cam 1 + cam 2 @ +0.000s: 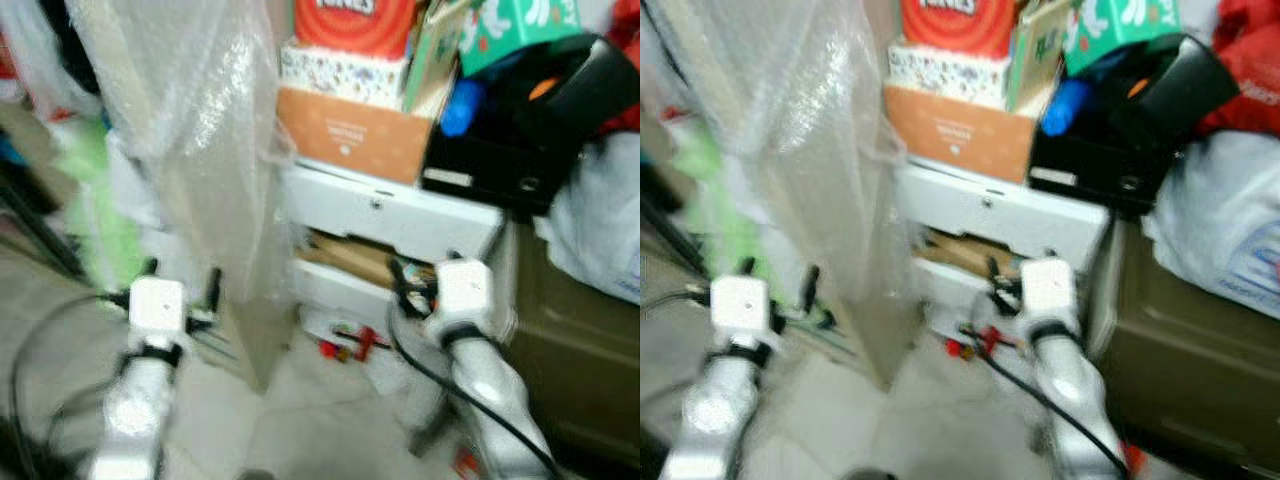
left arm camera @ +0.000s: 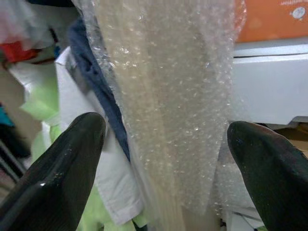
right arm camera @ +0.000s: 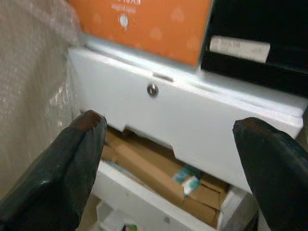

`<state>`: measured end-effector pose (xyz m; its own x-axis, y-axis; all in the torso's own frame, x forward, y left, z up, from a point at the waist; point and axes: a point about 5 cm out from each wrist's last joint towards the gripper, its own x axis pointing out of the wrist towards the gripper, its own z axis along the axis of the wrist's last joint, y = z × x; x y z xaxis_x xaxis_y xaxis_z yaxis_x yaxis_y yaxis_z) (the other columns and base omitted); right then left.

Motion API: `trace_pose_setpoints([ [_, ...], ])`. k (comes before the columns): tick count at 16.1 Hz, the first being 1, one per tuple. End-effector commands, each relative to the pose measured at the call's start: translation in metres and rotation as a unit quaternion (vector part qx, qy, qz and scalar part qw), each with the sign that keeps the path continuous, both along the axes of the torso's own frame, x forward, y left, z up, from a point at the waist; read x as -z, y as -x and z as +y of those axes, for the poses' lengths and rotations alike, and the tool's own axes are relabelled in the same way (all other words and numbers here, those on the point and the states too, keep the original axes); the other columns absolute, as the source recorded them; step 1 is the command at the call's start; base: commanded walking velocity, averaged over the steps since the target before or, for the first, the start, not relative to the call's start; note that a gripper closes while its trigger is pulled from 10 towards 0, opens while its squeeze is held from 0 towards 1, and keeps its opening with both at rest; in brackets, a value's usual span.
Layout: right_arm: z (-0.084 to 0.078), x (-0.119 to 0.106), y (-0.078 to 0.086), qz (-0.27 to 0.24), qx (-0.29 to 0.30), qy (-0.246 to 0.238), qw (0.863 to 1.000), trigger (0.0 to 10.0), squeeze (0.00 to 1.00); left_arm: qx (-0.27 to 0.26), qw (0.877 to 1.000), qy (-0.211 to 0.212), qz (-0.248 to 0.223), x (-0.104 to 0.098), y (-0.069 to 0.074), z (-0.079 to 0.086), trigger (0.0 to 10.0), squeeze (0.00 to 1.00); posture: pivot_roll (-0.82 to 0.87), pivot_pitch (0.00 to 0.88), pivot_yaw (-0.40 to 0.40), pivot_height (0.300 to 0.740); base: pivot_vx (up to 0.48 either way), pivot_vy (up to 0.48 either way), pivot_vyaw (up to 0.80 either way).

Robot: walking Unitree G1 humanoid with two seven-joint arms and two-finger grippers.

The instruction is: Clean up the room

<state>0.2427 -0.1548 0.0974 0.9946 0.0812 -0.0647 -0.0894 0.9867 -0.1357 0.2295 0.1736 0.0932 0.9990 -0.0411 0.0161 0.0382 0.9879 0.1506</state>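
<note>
Across the head view's centre, a bubble-wrapped panel (image 1: 215,160) stands upright against a white drawer unit (image 1: 390,215), small red clutter (image 1: 345,343) on the floor beneath it (likely my job). Left wrist: my left gripper (image 2: 166,144), spread wide and empty, faces the wrap. Right wrist: my right gripper (image 3: 168,144), equally open, faces the cardboard-stuffed drawer (image 3: 159,166).

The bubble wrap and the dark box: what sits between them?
In the left eye view, a white drawer unit stands between the bubble wrap and dark box, brown cardboard inside it.
</note>
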Motion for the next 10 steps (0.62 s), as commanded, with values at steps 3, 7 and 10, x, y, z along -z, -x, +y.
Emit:
trace_pose_setpoints([
  [3,0.0,-0.003,0.005,0.002,-0.006,-0.009,1.0,10.0,0.0,-0.01,1.0,-0.005,0.005,-0.002,0.002,0.006,10.0,0.0,0.01,0.0,0.004,0.74,0.0,0.0,0.8],
  [7,-0.009,-0.002,0.011,0.007,0.013,-0.008,1.0,10.0,0.0,-0.006,1.0,-0.006,0.007,-0.002,0.002,0.007,10.0,0.0,0.0,0.0,0.006,0.74,0.0,0.0,0.8],
  [10,-0.014,0.0,0.019,0.015,0.04,-0.016,0.999,10.0,0.0,-0.005,1.0,-0.006,0.011,-0.002,0.002,0.007,10.0,0.0,-0.01,0.0,0.013,0.74,0.0,0.0,0.8],
])
